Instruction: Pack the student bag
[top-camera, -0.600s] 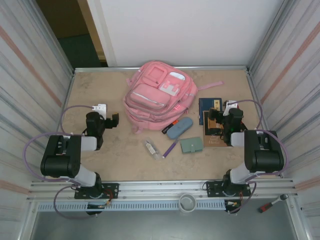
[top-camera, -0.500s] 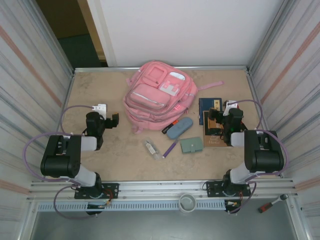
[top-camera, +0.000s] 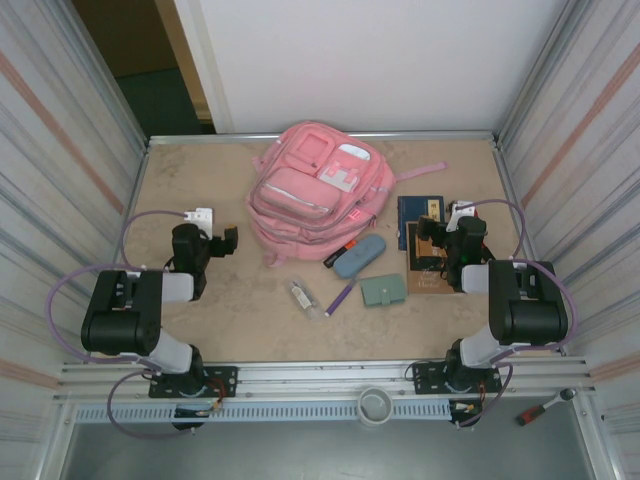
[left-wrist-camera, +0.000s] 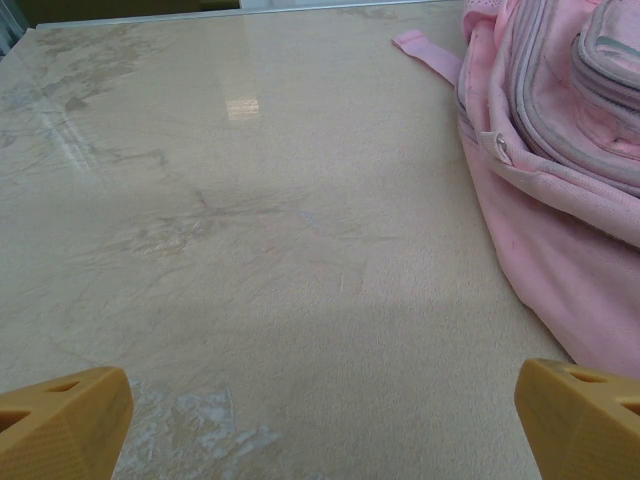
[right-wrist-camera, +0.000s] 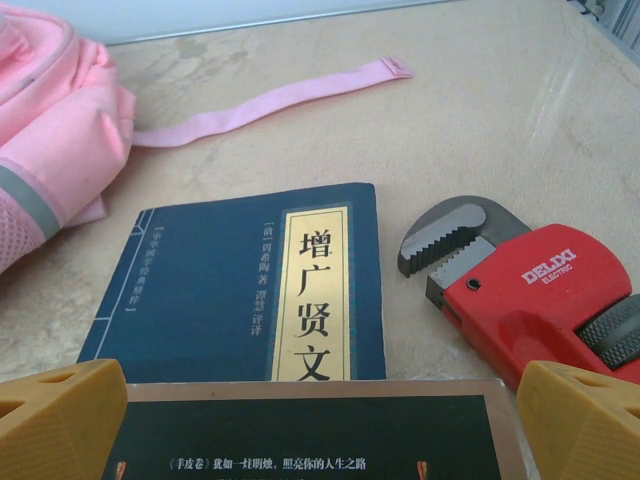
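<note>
The large pink fabric backpack (top-camera: 315, 195) lies flat on the beige counter (left-wrist-camera: 250, 250) with its front pockets facing up. It is at the far middle of the counter.

The left fingers (left-wrist-camera: 60, 420) are to the left of the backpack and spread wide apart. Between them there is only bare counter, and they hold nothing. In the left wrist view the side of the backpack (left-wrist-camera: 560, 230) is close to the right finger, but I cannot tell if they touch.

The right fingers (right-wrist-camera: 580, 415) are to the right of the backpack and are also spread wide, gripping nothing. They stand over a dark book with a brown border (right-wrist-camera: 320, 440), one finger at each side of it. I cannot tell whether they touch this book. Just beyond it lies a dark blue book with a gold title strip (right-wrist-camera: 250, 290), and on that book's side away from the backpack is a red pipe wrench (right-wrist-camera: 530, 290). A pink strap (right-wrist-camera: 270, 100) runs from the backpack across the counter behind the blue book.

In front of the backpack lie a grey-blue pencil pouch (top-camera: 359, 256), a green wallet (top-camera: 383, 290) and a purple pen (top-camera: 340, 297).
</note>
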